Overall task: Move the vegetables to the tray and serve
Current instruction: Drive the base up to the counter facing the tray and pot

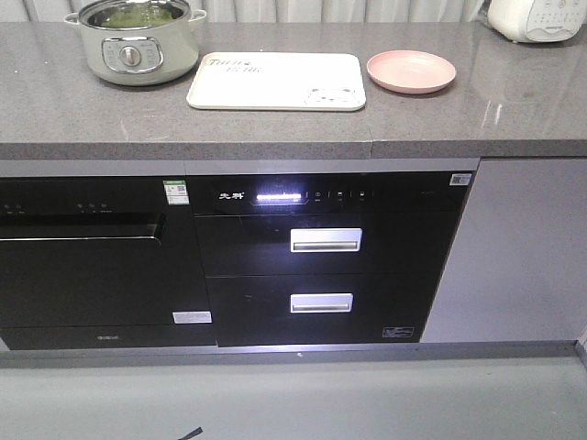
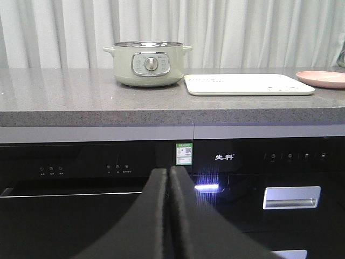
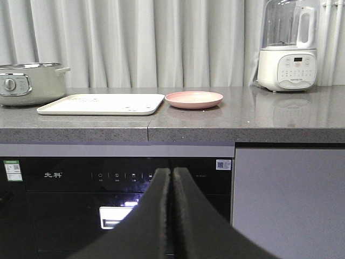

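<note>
Vegetables (image 1: pixel 133 14) show only as a green mass inside the pot (image 1: pixel 138 46) at the back left of the counter (image 1: pixel 459 110). From the front view I cannot tell whether a clear lid covers them. The tray (image 1: pixel 275 87) lies bare just beside the pot, with the plate (image 1: pixel 411 71) on its far side. Both arms are held up in front of the dark cabinets, above the height of the counter top. The left gripper (image 2: pixel 168 178) and right gripper (image 3: pixel 172 175) each have their fingers pressed together on nothing. The first risk is the approach, since a dip on the way could knock a claw on the counter's edge. If a lid is on, a reach into the pot would strike it. A limp leaf pinched at its edge may tear or drop short of the tray. The plate sits close enough to be taken for the target.
</note>
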Controlling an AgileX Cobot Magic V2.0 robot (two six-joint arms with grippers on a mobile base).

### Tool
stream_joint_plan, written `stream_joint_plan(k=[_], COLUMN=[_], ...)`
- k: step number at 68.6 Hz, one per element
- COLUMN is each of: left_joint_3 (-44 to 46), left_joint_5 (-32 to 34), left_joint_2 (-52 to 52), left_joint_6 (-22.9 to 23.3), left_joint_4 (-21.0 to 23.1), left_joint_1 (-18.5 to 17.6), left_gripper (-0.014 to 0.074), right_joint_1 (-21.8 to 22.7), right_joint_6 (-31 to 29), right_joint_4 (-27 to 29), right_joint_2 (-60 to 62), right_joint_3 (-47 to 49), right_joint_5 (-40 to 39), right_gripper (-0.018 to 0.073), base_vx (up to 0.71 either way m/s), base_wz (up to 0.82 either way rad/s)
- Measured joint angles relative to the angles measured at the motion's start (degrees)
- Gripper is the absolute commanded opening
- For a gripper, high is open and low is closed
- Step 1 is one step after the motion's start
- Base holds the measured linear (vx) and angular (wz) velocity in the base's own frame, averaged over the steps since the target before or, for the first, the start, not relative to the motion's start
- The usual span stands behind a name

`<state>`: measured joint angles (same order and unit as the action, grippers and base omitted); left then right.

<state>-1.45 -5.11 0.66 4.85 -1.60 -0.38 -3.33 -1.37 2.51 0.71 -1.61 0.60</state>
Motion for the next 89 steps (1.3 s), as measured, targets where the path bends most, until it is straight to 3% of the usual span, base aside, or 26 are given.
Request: stream_joint_plan(k=[89], left_joint_3=[0.0], left_joint_5=[0.0], left_joint_2=[0.0], left_joint_6=[0.0], left_joint_4=[0.0], left_joint_1=[0.0], left_gripper=[-0.0006], right_joint_1=[0.0], right_joint_6=[0.0], right_joint_4=[0.0], right_joint_2=[0.0], right_joint_3=[0.0], right_joint_5=[0.0], right_gripper=[-0.0002], base_vx=[0.08], base_wz=[0.00])
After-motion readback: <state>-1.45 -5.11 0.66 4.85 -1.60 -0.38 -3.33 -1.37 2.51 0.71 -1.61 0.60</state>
